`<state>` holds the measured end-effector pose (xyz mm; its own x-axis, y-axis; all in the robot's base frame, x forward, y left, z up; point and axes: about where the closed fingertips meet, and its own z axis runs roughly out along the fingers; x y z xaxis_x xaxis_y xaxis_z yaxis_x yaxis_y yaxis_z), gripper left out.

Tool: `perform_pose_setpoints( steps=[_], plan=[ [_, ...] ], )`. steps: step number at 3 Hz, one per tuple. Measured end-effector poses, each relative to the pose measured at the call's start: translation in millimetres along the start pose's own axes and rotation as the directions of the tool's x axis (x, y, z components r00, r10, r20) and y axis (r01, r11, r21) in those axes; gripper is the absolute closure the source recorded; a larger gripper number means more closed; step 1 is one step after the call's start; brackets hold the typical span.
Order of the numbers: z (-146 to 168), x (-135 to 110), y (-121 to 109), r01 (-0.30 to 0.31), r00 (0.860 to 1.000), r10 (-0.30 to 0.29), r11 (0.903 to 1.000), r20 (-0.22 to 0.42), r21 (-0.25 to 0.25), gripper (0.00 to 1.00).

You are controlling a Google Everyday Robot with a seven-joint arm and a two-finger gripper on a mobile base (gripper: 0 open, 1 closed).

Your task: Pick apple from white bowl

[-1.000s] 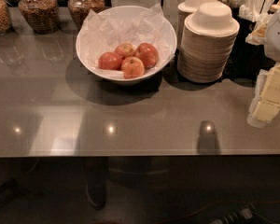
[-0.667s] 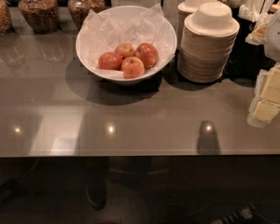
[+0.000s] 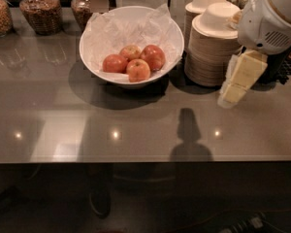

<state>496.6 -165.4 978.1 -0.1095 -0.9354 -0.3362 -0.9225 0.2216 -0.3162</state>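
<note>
Grey counter [image 3: 136, 130]. White bowl [image 3: 117, 80]: paper lining [image 3: 111, 33] cradles 4 apples, target apple [image 3: 153, 57] rightmost inside. Gripper [image 3: 238, 77] hangs well right of bowl, likely pre-reach; empty, fully open.

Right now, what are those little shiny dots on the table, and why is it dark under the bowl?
Camera view: the three dots are glare, lights mirrored in the glossy table. Camera view: the white bowl blocks light, throwing a soft shadow leftward and toward the camera. Camera view: the end effector hangs well lit at the right, beside the stacked bowls.
</note>
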Motion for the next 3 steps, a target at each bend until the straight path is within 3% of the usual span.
perform_pose_setpoints(
  steps=[1,2,3],
  plan=[
    [23,-41,-38,0.054,0.991,-0.060,0.9973,0.118,0.050,0.00],
    [37,-83,-80,0.092,0.968,-0.115,0.9892,0.223,0.114,0.00],
    [37,-84,-81,0.096,0.968,-0.120,0.9884,0.221,0.118,0.00]
  ],
)
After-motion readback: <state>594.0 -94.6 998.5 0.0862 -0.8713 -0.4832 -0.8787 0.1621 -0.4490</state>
